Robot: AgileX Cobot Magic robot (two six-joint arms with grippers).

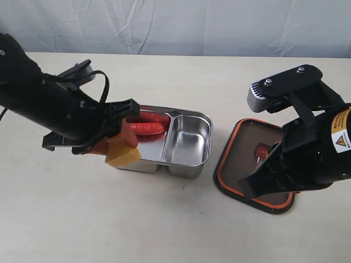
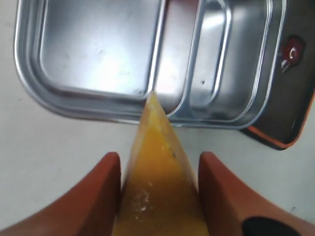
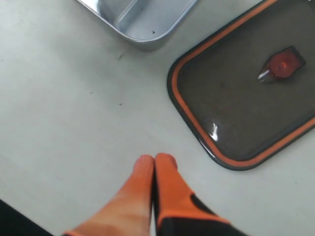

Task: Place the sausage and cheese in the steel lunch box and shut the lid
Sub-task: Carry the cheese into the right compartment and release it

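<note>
My left gripper (image 1: pixel 122 141) is shut on the cheese (image 1: pixel 125 155), a yellow-orange wedge held just above the near left rim of the steel lunch box (image 1: pixel 189 164). From the left wrist, the cheese (image 2: pixel 160 187) sits between the orange fingers (image 2: pixel 106 187) with its tip at the box rim (image 2: pixel 98 105). The red sausage (image 1: pixel 146 129) lies in the larger compartment. The dark lid (image 1: pixel 241 143) lies on the table to the right of the box, orange seal rim up. My right gripper (image 3: pixel 155 158) is shut and empty, hovering near the lid (image 3: pixel 236 98) and its valve tab (image 3: pixel 281 64).
The smaller compartment (image 1: pixel 188 143) holds nothing. The right arm's body (image 1: pixel 312 148) covers much of the lid. A pale cloth backdrop (image 1: pixel 181 24) runs behind the table (image 1: pixel 109 219).
</note>
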